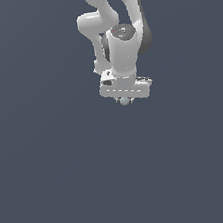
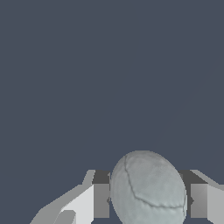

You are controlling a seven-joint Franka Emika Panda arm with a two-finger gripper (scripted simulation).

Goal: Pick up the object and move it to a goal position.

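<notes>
The object, a small pale grey-blue ball (image 1: 125,101) with faint crack lines, peeks out just below the white gripper (image 1: 125,100) in the exterior view. In the wrist view the ball (image 2: 148,189) fills the space between the two fingers (image 2: 101,200), which press against its sides. The gripper is shut on the ball. The white arm (image 1: 122,46) comes down from above and hides most of the fingers in the exterior view.
A plain dark grey-blue surface (image 1: 53,183) fills both views. No other objects or edges show.
</notes>
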